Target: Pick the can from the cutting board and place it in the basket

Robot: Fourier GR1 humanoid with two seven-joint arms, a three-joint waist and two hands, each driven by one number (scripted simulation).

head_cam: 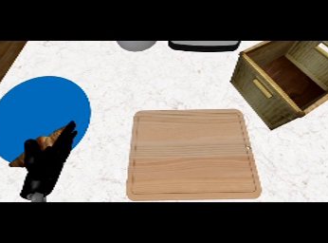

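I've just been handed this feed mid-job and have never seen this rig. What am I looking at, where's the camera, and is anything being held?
One view, from the robot's head, looking steeply down at a white marbled counter. The black shape at the lower left is the robot's left hand, fingers straight, lying over a brown croissant-like item on the blue plate. It does not appear to grip it. The right hand is out of view. In the middle lies a wooden cutting board with nothing on it; no can shows anywhere. At the upper right stands the wooden basket, tilted in the view, and no can shows inside it.
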